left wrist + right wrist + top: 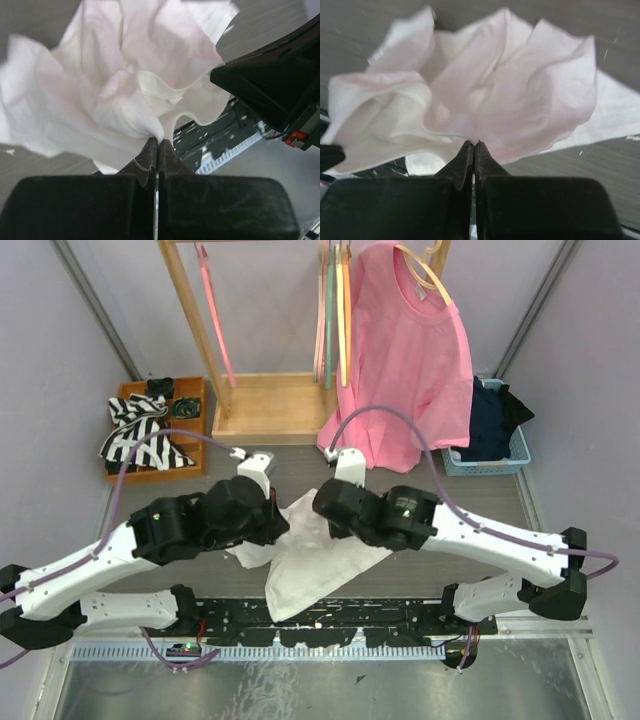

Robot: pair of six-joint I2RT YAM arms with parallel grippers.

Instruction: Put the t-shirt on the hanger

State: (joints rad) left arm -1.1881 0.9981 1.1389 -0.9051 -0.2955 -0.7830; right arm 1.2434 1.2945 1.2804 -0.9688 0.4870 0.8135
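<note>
Grey tabletop [500,500] lies beneath the bunched white t-shirt [310,575].

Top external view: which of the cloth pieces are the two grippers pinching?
The plain white cotton t-shirt, shut in the left gripper and right gripper; the pink t-shirt hangs at the back, the black-and-white striped cloth lies far left.

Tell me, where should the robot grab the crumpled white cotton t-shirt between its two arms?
Probably a raised fold along its far side, coming down from above. The plain white short-sleeved t-shirt lies bunched, so its ridges give something thin to pinch, and the flat parts would not. The left gripper and right gripper are each shut on such a fold.
</note>
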